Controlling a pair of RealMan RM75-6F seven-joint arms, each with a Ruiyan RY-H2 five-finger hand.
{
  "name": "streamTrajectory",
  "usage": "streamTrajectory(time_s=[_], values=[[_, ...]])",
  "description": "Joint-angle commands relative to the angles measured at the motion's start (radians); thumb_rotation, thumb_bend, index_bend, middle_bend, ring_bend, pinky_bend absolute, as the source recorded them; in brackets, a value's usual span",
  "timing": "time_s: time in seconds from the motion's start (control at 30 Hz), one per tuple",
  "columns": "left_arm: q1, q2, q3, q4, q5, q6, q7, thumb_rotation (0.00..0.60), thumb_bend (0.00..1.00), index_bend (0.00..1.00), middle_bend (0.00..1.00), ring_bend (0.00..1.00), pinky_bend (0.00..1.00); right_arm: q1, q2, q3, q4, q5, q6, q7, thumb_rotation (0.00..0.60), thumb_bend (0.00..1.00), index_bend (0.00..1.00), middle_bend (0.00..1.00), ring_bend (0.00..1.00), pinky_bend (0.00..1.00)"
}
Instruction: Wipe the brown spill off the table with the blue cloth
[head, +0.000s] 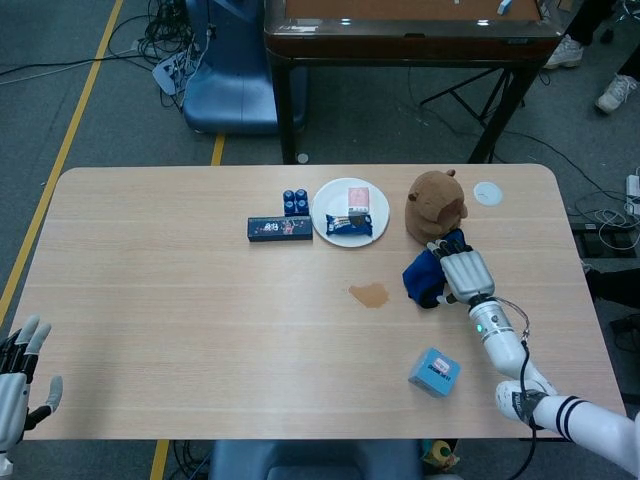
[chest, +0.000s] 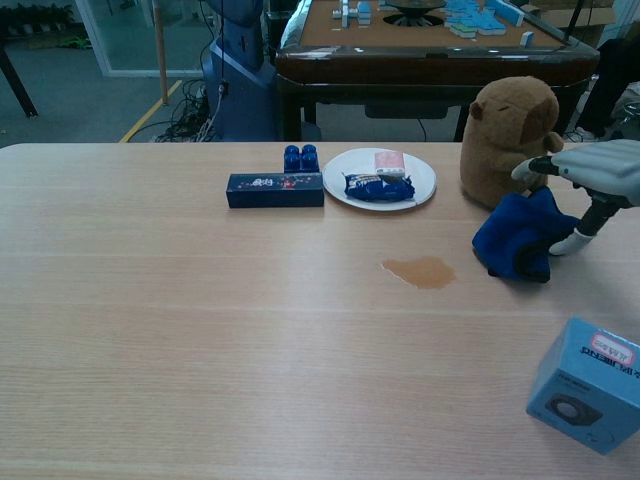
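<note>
The blue cloth (head: 428, 275) lies crumpled on the surface, right of the brown spill (head: 369, 294). The right hand (head: 464, 272) hovers over it with fingers spread, holding nothing. The left hand (head: 18, 380), near left, is open too.

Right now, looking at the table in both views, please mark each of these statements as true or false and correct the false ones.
1. The right hand is above the blue cloth. True.
2. The brown spill is already wiped away. False: it is on the table, to the left of the cloth.
3. The plush toy stands just behind the cloth. True.
4. The white plate is empty. False: two wrapped snacks lie on it.
5. The left hand holds the light blue box. False: the left hand holds nothing at the near left table edge; the box stands at the near right.
</note>
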Motion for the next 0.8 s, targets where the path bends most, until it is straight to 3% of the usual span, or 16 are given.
streamTrajectory(time_s=[0.03,0.17,0.27,0.37,0.43,0.53,0.6,0.8], values=[[0.002,0.002,0.0,-0.001,-0.001,0.002,0.0,0.6,0.44,0.0,0.0,0.01,0.06,0.038,-0.053,-0.004,0.071,0.044,-0.041,-0.028,0.6,0.2,0.03,0.15,0.11,0.24],[0.007,0.007,0.001,-0.004,-0.003,0.007,0.0,0.6,0.44,0.0,0.0,0.01,0.06,0.061,-0.09,-0.014,0.131,0.077,-0.069,-0.045,0.6,0.2,0.03,0.15,0.11,0.24],[0.011,0.009,0.001,-0.005,-0.003,0.012,-0.002,0.6,0.44,0.0,0.0,0.01,0.06,0.072,-0.114,-0.026,0.174,0.09,-0.078,-0.06,0.6,0.21,0.1,0.18,0.11,0.24],[0.015,0.011,0.002,-0.005,-0.005,0.014,-0.003,0.6,0.44,0.0,0.0,0.01,0.06,0.076,-0.131,-0.033,0.209,0.092,-0.084,-0.053,0.6,0.36,0.23,0.25,0.17,0.3],[0.016,0.012,0.002,-0.006,-0.004,0.015,-0.003,0.6,0.44,0.0,0.0,0.01,0.06,0.076,-0.14,-0.037,0.228,0.076,-0.08,-0.034,0.6,0.46,0.34,0.31,0.24,0.37],[0.015,0.011,0.003,-0.006,-0.001,0.013,-0.001,0.6,0.44,0.0,0.0,0.01,0.06,0.072,-0.142,-0.037,0.232,0.029,-0.066,0.028,0.6,0.64,0.58,0.47,0.43,0.6],[0.014,0.01,0.002,-0.006,-0.001,0.012,0.001,0.6,0.44,0.0,0.0,0.01,0.06,0.066,-0.132,-0.032,0.207,-0.018,-0.04,0.087,0.6,0.72,0.67,0.54,0.51,0.69],[0.012,0.011,0.0,-0.01,0.002,0.01,0.005,0.6,0.44,0.0,0.0,0.01,0.06,0.048,-0.05,-0.007,0.026,-0.169,0.078,0.256,0.6,0.77,0.74,0.6,0.59,0.78]])
